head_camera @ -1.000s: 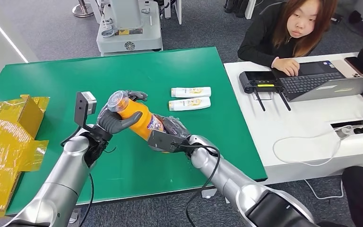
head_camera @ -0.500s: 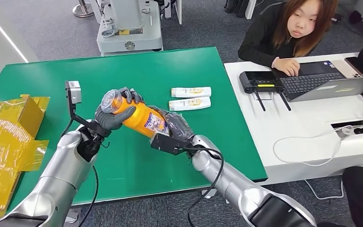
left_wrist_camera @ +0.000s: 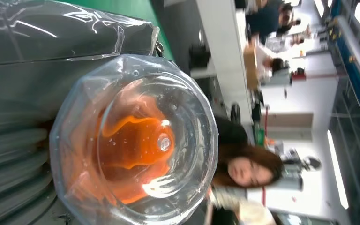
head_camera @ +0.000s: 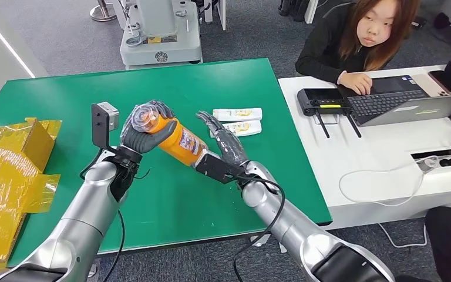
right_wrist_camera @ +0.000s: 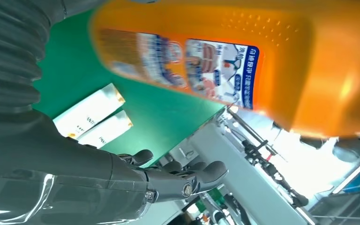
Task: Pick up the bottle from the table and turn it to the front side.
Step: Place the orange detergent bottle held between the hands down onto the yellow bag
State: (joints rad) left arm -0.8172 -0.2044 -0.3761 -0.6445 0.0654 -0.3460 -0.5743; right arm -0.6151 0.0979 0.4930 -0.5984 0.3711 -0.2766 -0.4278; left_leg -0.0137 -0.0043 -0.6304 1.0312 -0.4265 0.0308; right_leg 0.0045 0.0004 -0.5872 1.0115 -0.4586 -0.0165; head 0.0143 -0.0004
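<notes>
An orange bottle [head_camera: 176, 141] with a clear cap and a printed label hangs tilted above the green table [head_camera: 170, 200]. My left hand [head_camera: 144, 134] grips it near the cap end. In the left wrist view the clear cap [left_wrist_camera: 136, 140] faces the camera, orange showing through it. My right hand [head_camera: 223, 141] is beside the bottle's base, fingers spread and off the bottle. The right wrist view has the orange bottle [right_wrist_camera: 262, 61] with its label above my right hand's fingers [right_wrist_camera: 187, 180], a gap between them.
Two white tubes [head_camera: 236, 121] lie side by side on the table beyond my right hand. A yellow taped box [head_camera: 12, 158] sits at the table's left edge. A person [head_camera: 358, 41] works at a laptop [head_camera: 405, 100] on the white desk to the right.
My right hand has let go of the bottle's base and opened, fingers now spread upward. The left hand keeps the bottle and has lifted it slightly.
</notes>
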